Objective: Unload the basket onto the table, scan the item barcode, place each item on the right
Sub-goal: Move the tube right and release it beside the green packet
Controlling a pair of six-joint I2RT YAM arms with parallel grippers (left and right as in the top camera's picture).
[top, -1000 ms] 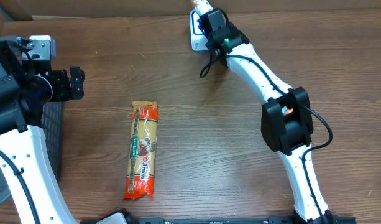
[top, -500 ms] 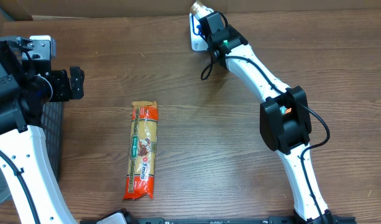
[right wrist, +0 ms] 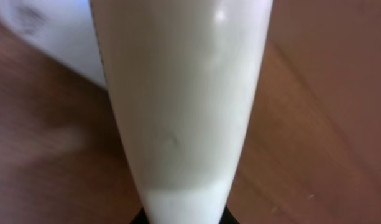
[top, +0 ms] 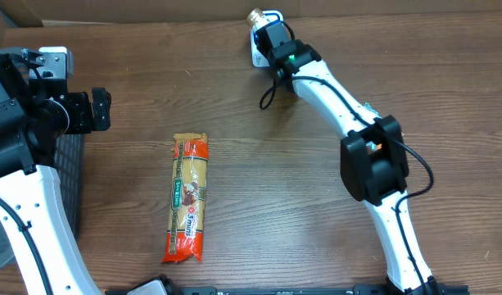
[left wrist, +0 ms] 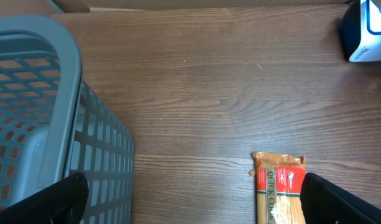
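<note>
**Two packets, one scanner, two arms**

A pasta packet (top: 187,199) is lying lengthwise on the table (top: 275,164), well apart from both arms. One basket (left wrist: 64,68) is standing at the left. The left gripper (top: 101,110) is gaping wide, holding nothing. The right gripper (top: 261,20) is clamping the one white scanner (right wrist: 178,93), having stayed at the far edge; the packet is lying unmoved.

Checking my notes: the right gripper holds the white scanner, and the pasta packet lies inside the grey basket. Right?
No. The pasta packet lies on the bare table, outside the grey basket, as the overhead view shows. The right gripper does hold the white scanner.
</note>
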